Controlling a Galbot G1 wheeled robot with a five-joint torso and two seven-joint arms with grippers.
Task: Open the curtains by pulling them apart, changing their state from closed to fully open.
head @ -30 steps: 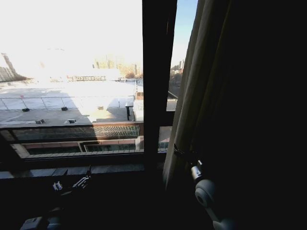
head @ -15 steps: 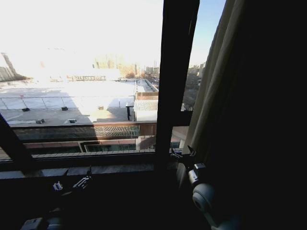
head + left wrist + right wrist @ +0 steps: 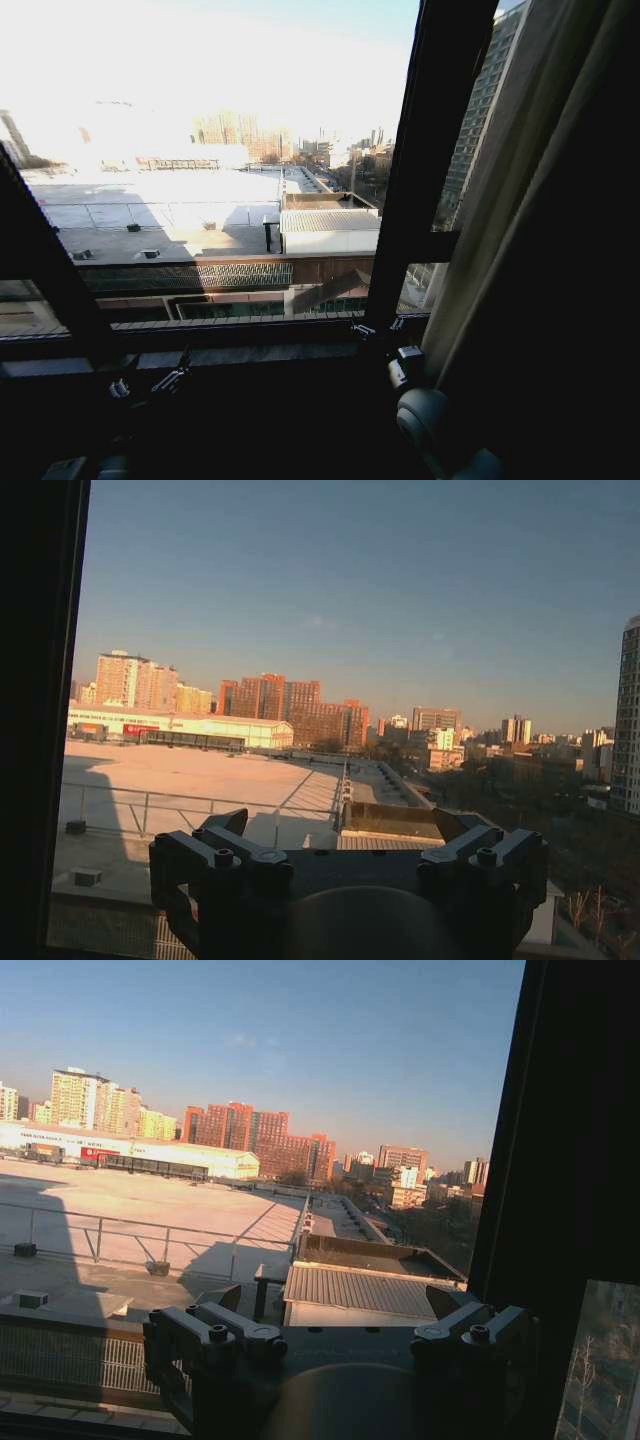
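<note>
Sheer off-white pleated curtain panel now pushed further right (more window bared); right end effector spread, empty, beside it; left end effector spread, low by sill. Nearly open.

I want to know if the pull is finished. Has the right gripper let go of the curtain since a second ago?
Yes. The right gripper now sits open beside the dark window frame bar, apart from the right curtain, whose edge it was against a second ago.
</note>
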